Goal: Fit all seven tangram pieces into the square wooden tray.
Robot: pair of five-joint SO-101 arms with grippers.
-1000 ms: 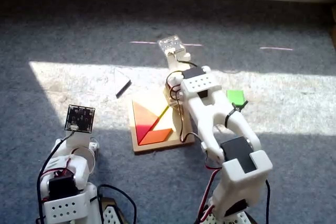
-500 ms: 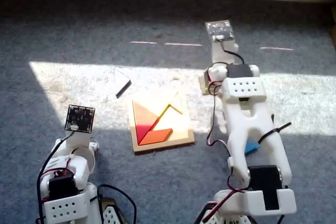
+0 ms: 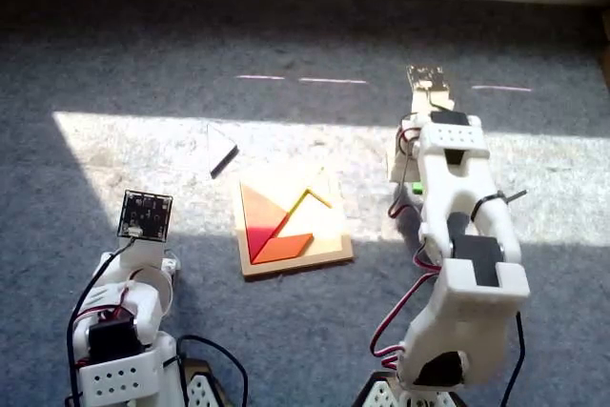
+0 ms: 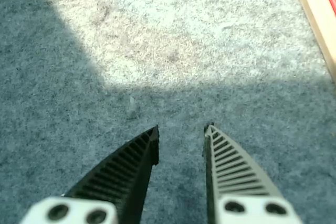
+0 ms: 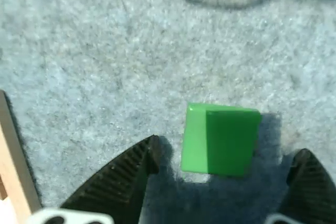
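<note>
Item under inspection: the green square [image 5: 220, 140]. It lies flat on the grey carpeted worktop [image 5: 105, 51], outside the tray [image 3: 297, 266], at roughly the tray's 3 o'clock in the high view and under the right arm [image 3: 457, 197].

The right jaws stand wide open and hold nothing. They straddle the square: one tip is just beside one edge, the other a little apart from the opposite edge. Being square, the piece has no long axis to favour. Its sides sit slightly skewed to the closing line (not enough, in my judgement, to need correcting). Since it already lies between the tips, I judge the coming move calls for lowering and closing, not a sideways reach. I cannot tell how high the tips stand above the carpet.

The left jaws, partly open and empty, hover over bare carpet near the tray's 9 o'clock, so the right arm is plainly nearer.

The tray holds a red piece [image 3: 257, 221], an orange piece [image 3: 283, 248] and a yellow piece [image 3: 312, 199], with much bare wood left.
</note>
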